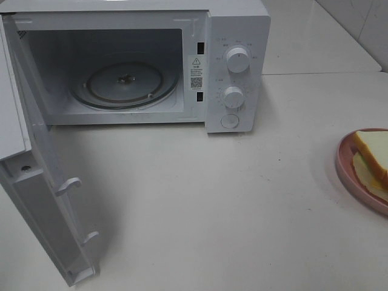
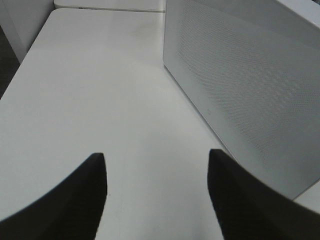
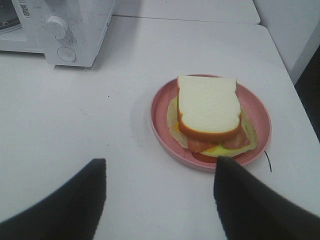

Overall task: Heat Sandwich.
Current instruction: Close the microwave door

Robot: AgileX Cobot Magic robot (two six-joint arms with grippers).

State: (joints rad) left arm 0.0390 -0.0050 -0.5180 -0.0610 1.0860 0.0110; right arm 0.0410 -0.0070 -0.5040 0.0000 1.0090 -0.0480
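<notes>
The sandwich (image 3: 208, 111) lay on the round pink plate (image 3: 161, 107), pale bread on top with yellow and reddish filling showing at its lower edge. In the high view the sandwich (image 1: 373, 148) and its plate (image 1: 343, 159) sat at about three o'clock, cut off by the frame's edge and well apart from the microwave (image 1: 239, 24), which stood toward eleven o'clock on the white surface (image 1: 212, 206).

The right end effector (image 3: 159, 192) hovered near the plate with its fingers spread wide and nothing between them; neither touched plate or bread. The left end effector (image 2: 156, 187) was likewise wide and empty, over bare surface beside the perforated outer face of the microwave door (image 2: 250, 85).

That door (image 1: 36, 200) stood swung fully open toward seven o'clock, and the cavity showed only the bare glass turntable (image 1: 124, 82). Neither arm appeared in the high view.

As a judgement, one step looked done: the oven was open and ready. Everything else seemed left: picking up the plate or sandwich, carrying it across to the turntable, shutting the door, and turning the two dials (image 1: 237, 60) to start heating.
</notes>
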